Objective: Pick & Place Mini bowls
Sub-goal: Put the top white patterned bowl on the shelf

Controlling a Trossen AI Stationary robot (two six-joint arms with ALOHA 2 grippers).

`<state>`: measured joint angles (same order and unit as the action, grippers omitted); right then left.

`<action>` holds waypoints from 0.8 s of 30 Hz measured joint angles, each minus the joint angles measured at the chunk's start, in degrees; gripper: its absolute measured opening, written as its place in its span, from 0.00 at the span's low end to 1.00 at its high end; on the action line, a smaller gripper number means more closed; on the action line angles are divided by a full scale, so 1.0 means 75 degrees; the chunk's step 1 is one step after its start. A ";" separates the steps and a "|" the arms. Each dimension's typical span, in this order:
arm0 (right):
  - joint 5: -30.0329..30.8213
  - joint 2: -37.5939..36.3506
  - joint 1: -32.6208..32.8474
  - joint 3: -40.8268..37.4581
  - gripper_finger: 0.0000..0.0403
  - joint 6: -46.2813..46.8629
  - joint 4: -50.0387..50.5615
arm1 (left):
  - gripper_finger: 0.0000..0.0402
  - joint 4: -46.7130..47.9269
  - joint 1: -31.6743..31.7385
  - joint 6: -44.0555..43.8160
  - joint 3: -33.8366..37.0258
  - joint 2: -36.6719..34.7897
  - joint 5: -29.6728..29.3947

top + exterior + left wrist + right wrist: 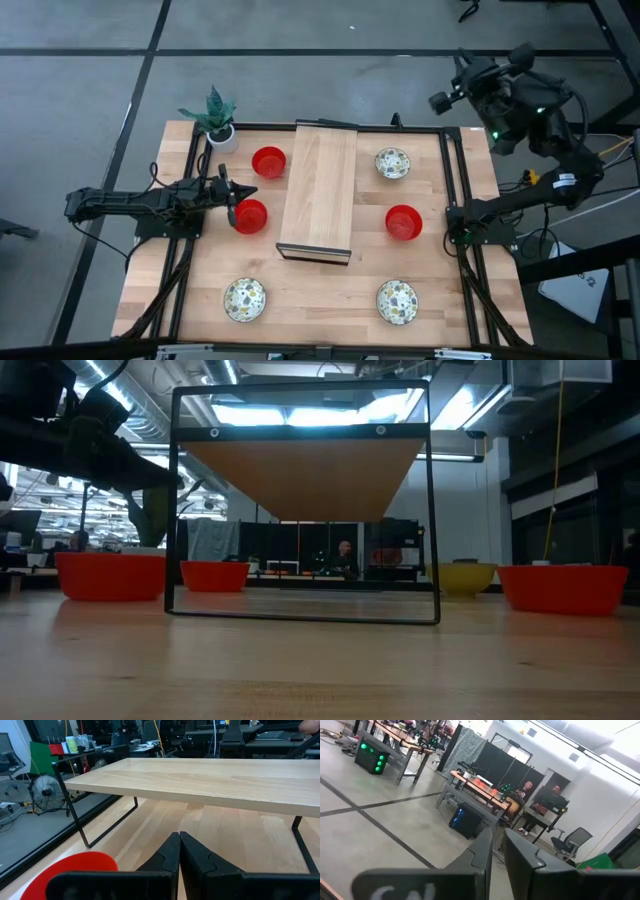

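High view: left pincer (232, 205) shut and empty, held well above a red bowl (250, 216) at the table's (320, 300) left side; second red bowl (268, 161) beside the wooden shelf (320, 190), third (403, 222) on its right; speckled bowls (392, 163) (244, 299) (396, 300) apart at the corners; right arm moving off the table.
Low view: red bowls (110, 575) (565, 587) resting flat either side of the shelf frame.
Left wrist view: fingers (167, 857) pressed together, red rim (75, 870) below.
Right wrist view: right pincer (497, 852) slightly parted, holding nothing, aimed at the room.
Step, judged: left arm at a standstill above the near red bowl, grasp not yet made.
Next move calls for: opening, straddling the rim, closing, lifting.
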<state>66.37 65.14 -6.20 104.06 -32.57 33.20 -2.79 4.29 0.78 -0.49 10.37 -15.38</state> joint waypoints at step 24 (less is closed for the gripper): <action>-0.3180 0.0778 -0.1186 0.1322 0.02 0.4629 0.4478 | 0.01 -0.0003 -0.0001 -0.0001 0.0000 0.0001 0.0000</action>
<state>42.52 70.98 -15.09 113.97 2.15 66.79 -2.81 4.29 0.77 -0.49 10.38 -15.38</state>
